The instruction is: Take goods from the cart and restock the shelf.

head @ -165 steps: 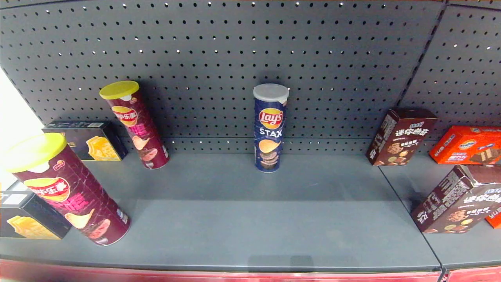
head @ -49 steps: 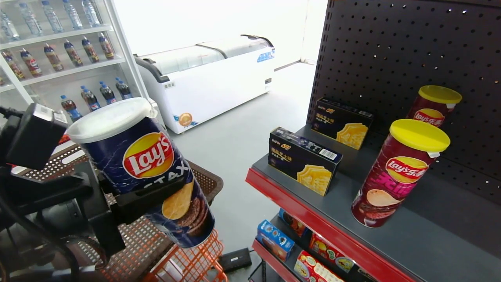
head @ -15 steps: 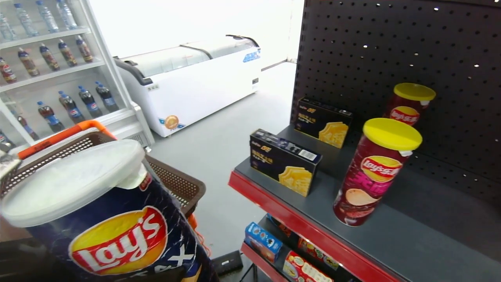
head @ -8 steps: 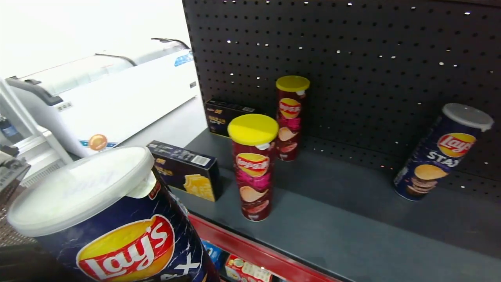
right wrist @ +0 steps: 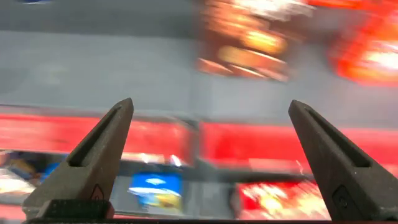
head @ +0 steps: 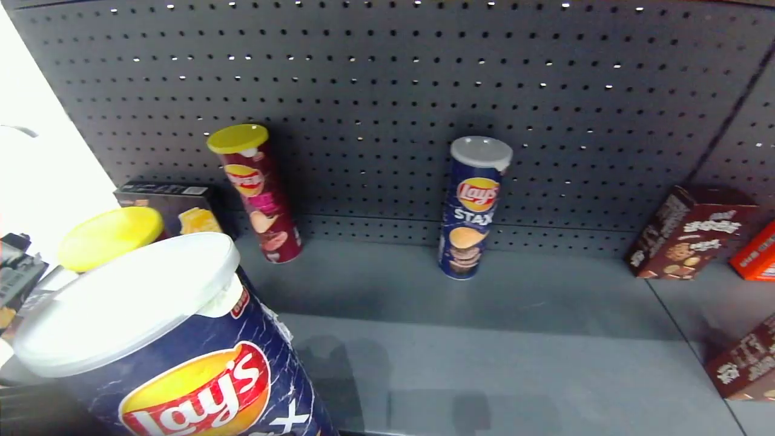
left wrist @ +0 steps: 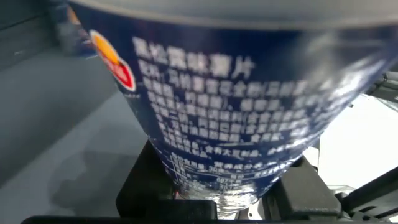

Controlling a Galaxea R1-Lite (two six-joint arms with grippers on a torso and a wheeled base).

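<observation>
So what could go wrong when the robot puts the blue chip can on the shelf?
The blue can in the left claw looks close to the yellow-lidded can, so swinging in might knock that one over. It is also tall and narrow, so set down tilted on the shelf, it could topple.

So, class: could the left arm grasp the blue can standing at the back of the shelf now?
Probably not: the left gripper is shut on the carried blue can. The shelf before the standing can lies bare, so the path itself looks free.

Held can (head: pixel 151 339): base off-frame
</observation>
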